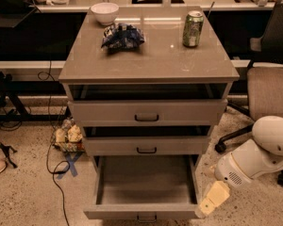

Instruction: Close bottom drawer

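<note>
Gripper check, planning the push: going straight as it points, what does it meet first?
Probably the bottom drawer, at its front panel's right end; the gripper hangs beside it, angled down-left. Depth unclear.

Three drawers point(146, 145) are counted, the bottom drawer point(146, 182) included. One bowl point(104, 12), one can point(193, 28) and, seemingly, one snack bag point(122, 36) are seen. One gripper point(214, 197) is noted beside that drawer's right front corner.
</note>
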You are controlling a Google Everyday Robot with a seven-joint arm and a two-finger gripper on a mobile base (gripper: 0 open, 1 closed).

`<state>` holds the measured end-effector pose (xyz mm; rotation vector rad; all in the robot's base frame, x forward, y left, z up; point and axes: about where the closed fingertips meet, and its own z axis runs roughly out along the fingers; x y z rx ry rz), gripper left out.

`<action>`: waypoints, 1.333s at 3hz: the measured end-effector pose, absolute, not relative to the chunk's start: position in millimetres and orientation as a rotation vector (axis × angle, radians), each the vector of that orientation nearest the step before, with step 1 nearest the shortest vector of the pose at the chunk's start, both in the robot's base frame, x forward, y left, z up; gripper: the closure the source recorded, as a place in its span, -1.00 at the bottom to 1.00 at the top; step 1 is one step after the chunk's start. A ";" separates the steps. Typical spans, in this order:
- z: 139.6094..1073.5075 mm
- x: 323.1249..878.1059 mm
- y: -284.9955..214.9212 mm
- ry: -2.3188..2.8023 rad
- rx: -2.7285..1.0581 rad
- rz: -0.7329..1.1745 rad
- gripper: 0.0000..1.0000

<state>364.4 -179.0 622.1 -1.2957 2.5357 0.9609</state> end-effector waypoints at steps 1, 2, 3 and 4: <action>593.7 364.4 -184.3 2.587 -1.233 1.002 -1.00; 528.2 355.9 -201.8 2.698 -1.081 1.052 -1.00; 448.8 345.5 -214.2 2.749 -0.878 1.142 -1.00; 380.0 345.0 -217.6 2.727 -0.723 1.244 -1.00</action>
